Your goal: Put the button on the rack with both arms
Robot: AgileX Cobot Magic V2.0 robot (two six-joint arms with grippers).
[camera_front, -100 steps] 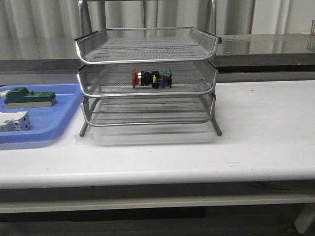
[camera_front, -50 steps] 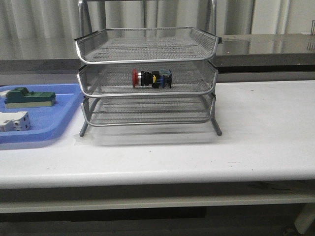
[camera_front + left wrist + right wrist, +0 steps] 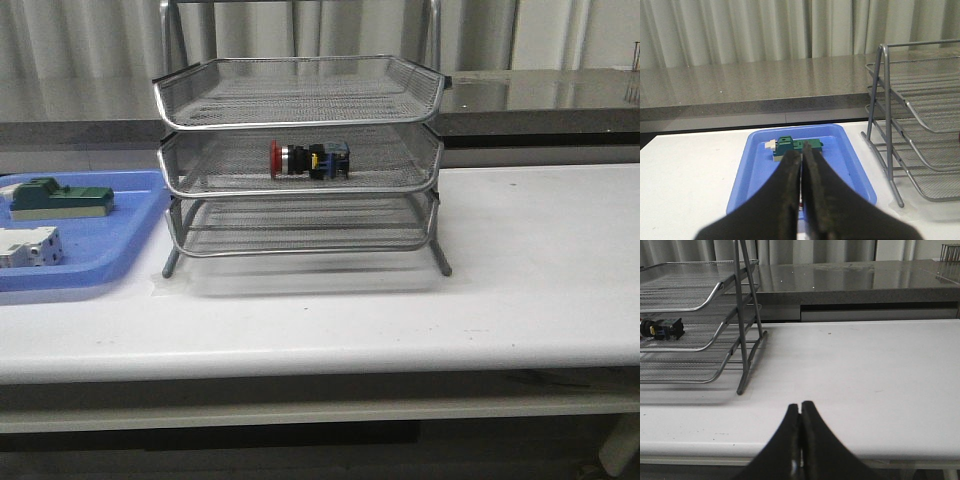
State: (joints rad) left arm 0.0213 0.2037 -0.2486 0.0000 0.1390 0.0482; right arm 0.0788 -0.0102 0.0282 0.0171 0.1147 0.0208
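The button [image 3: 308, 160], with its red head, silver collar and black body, lies on its side on the middle tier of the silver wire rack [image 3: 300, 105]. The right wrist view shows the button [image 3: 661, 328] on that same tier of the rack [image 3: 705, 302]. My left gripper [image 3: 802, 156] is shut with nothing in it, held back over the near end of the blue tray. My right gripper [image 3: 800, 406] is also shut and empty, near the table's front edge, well right of the rack. Neither arm shows in the front view.
A flat blue tray [image 3: 120, 240] sits left of the rack, holding a green block [image 3: 58, 198] and a white block [image 3: 28, 246]. The rack's thin legs [image 3: 441, 262] stand on the white table [image 3: 540, 260]. A grey counter runs behind.
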